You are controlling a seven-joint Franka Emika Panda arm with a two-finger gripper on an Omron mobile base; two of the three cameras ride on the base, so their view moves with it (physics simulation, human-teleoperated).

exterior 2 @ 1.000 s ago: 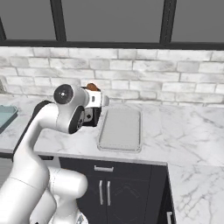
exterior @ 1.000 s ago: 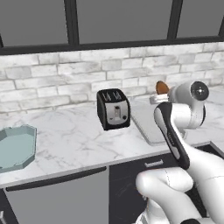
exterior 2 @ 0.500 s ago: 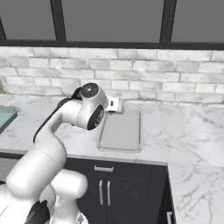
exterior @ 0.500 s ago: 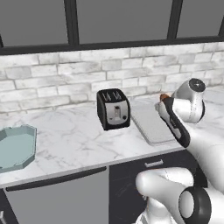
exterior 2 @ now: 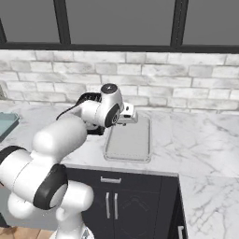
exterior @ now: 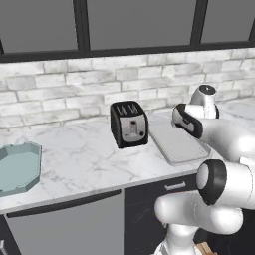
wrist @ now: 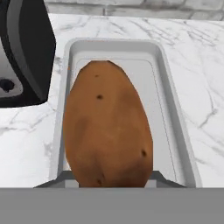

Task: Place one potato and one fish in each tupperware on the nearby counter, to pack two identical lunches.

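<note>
Potato (wrist: 107, 127) gripped in pincer (wrist: 109, 181), over grey tray (wrist: 175, 127), toaster (wrist: 24, 52) beside.

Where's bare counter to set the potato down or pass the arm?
Widest free patch: the marble counter between the tupperware at the left edge and the black toaster. Another open stretch lies right of the grey tray, toward the corner. Tightest spot: toaster and tray sit close together, with the arm and potato above the tray.
</note>
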